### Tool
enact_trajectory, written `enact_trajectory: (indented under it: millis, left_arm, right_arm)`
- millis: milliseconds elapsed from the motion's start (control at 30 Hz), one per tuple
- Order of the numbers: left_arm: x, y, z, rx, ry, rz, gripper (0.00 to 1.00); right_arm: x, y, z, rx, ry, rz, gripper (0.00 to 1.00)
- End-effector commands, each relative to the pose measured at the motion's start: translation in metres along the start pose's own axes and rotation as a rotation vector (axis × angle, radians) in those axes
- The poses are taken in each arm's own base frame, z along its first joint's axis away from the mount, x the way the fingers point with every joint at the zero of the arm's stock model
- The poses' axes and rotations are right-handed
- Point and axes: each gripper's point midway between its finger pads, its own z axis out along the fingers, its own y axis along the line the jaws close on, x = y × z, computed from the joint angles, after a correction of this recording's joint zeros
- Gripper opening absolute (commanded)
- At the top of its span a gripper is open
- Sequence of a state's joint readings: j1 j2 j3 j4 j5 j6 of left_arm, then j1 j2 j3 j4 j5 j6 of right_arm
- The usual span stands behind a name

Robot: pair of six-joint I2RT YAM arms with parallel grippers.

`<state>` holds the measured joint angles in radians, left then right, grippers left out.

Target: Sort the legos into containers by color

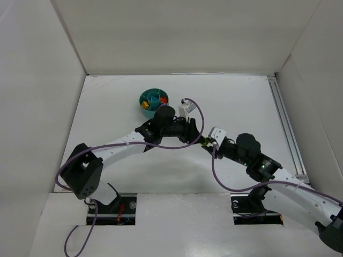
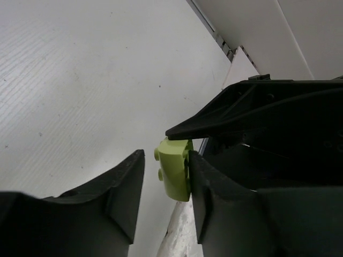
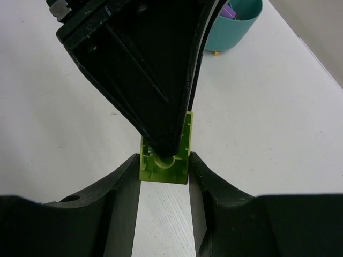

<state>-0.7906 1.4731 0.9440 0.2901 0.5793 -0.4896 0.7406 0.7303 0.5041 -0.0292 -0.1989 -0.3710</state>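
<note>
Right gripper [image 3: 163, 160] has closed to a narrow gap and is pinching a lime green brick [image 3: 181, 155] by two opposite sides, with both fingertips touching it. From its wrist camera I can see the brick's hollow underside.

One finger [image 3: 155, 80] of the left gripper [image 2: 166, 160] comes down across that view, and its tip rests against the underside. The left gripper is partly open. In its own camera the brick lies flat against the inner face of one finger [image 2: 214, 198], with its studs pointing across at the other finger [image 2: 115, 198]. There is a clear strip of table [image 2: 80, 80] between the studs and that finger, so this gripper is not clamping anything. A finger [image 2: 241, 107] of the right gripper reaches in over the top edge of the brick.

From overhead, the two arms meet tip to tip above the white table. That spot is to the right of the round teal dish [image 1: 142, 98] and nearer the arm bases than the dish is. The brick is held off the table surface, apart from the dish and not in any of its sections.

The dish itself sits beyond the left arm's wrist. One of its wedges holds a yellow piece [image 1: 145, 105], another holds an orange piece [image 1: 162, 100], and a purple piece [image 3: 229, 10] shows above its ribbed wall in the right wrist view.
</note>
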Motion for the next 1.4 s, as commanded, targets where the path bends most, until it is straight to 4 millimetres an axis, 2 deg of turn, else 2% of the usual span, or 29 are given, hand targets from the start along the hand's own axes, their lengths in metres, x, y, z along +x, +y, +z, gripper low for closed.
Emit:
enact_trajectory:
  millis: [0,133,167,200,233,300,333,367,400,433,467,500,533,600,667,700,767,800,833,867,967,1000,1067,1100,1133,1200,1367]
  left_arm:
    - [-0.025,-0.016,-0.001,0.037,-0.065,0.048,0.32]
    - [-0.025,-0.016,-0.001,0.037,-0.065,0.048,0.21]
    - [-0.023,-0.019,0.001,0.043,-0.06,0.051,0.19]
    - [-0.024,-0.02,0.001,0.047,-0.066,0.055,0.15]
    - [-0.024,-0.02,0.001,0.047,-0.066,0.055,0.14]
    - [-0.022,-0.014,0.001,0.021,-0.058,0.042,0.11]
    - [-0.024,-0.008,0.001,-0.027,-0.065,0.03,0.09]
    - [-0.032,-0.007,-0.002,-0.05,-0.084,0.044,0.08]
    - [-0.036,-0.005,-0.005,-0.078,-0.097,0.052,0.08]
    - [-0.04,0.011,-0.008,-0.147,-0.117,0.035,0.08]
    - [-0.045,0.018,-0.015,-0.191,-0.122,0.03,0.06]
    - [-0.06,0.031,-0.027,-0.239,-0.162,0.019,0.06]
    - [-0.064,0.045,-0.033,-0.284,-0.175,0.001,0.06]
    - [-0.087,0.067,-0.058,-0.409,-0.245,-0.023,0.06]
    - [-0.117,0.112,-0.1,-0.608,-0.342,-0.064,0.06]
    - [-0.123,0.115,-0.106,-0.65,-0.36,-0.065,0.06]
    - [-0.144,0.147,-0.142,-0.809,-0.444,-0.088,0.06]
    - [-0.147,0.158,-0.154,-0.868,-0.456,-0.103,0.07]
    - [-0.16,0.168,-0.163,-0.921,-0.483,-0.112,0.07]
    - [-0.167,0.184,-0.18,-0.994,-0.506,-0.133,0.07]
    - [-0.185,0.216,-0.206,-1.114,-0.525,-0.155,0.07]
    - [-0.19,0.223,-0.209,-1.126,-0.532,-0.151,0.08]
    - [-0.202,0.238,-0.205,-1.1,-0.513,-0.102,0.1]
    - [-0.204,0.247,-0.209,-1.103,-0.502,-0.098,0.1]
    - [-0.208,0.249,-0.202,-1.073,-0.486,-0.072,0.1]
    - [-0.217,0.267,-0.202,-1.066,-0.453,-0.013,0.11]
    - [-0.224,0.285,-0.178,-0.931,-0.347,0.062,0.11]
  right_arm:
    - [-0.042,-0.008,0.0,0.009,-0.128,-0.033,0.26]
    - [-0.042,-0.008,0.0,0.009,-0.128,-0.042,0.28]
    - [-0.042,-0.008,0.0,0.009,-0.128,-0.042,0.3]
    - [-0.039,-0.009,0.002,0.014,-0.115,-0.04,0.38]
    - [-0.043,-0.01,0.002,0.017,-0.124,-0.041,0.38]
    - [-0.039,-0.011,0.004,0.023,-0.108,-0.038,0.47]
    - [-0.042,-0.016,0.003,0.042,-0.11,-0.039,0.65]
    - [-0.039,-0.017,0.005,0.051,-0.096,-0.036,0.73]
    - [-0.043,-0.022,0.004,0.072,-0.101,-0.028,0.83]
    - [-0.04,-0.024,0.004,0.088,-0.086,-0.025,1.0]
    - [-0.042,-0.034,0.001,0.137,-0.08,-0.024,1.0]
    - [-0.038,-0.038,0.001,0.159,-0.048,-0.019,1.0]
    - [-0.034,-0.041,0.0,0.181,-0.031,-0.006,1.0]
    - [-0.031,-0.055,-0.007,0.257,0.013,-0.001,1.0]
    - [-0.026,-0.068,-0.011,0.327,0.071,0.012,1.0]
    - [-0.025,-0.072,-0.013,0.353,0.08,0.012,1.0]
    - [-0.006,-0.08,-0.014,0.392,0.171,0.015,1.0]
    - [-0.001,-0.091,-0.018,0.446,0.209,0.018,1.0]
    - [0.011,-0.098,-0.022,0.467,0.266,0.025,1.0]
    - [0.015,-0.102,-0.019,0.47,0.3,0.029,1.0]
    - [0.031,-0.117,-0.019,0.496,0.388,0.049,1.0]
    - [0.03,-0.121,-0.018,0.494,0.389,0.046,1.0]
    - [0.04,-0.126,-0.018,0.491,0.417,0.052,1.0]
    - [0.041,-0.129,-0.015,0.489,0.424,0.058,1.0]
    - [0.042,-0.129,-0.014,0.472,0.421,0.053,1.0]
    - [0.042,-0.136,-0.014,0.474,0.419,0.055,1.0]
    - [0.048,-0.145,-0.013,0.473,0.424,0.055,1.0]
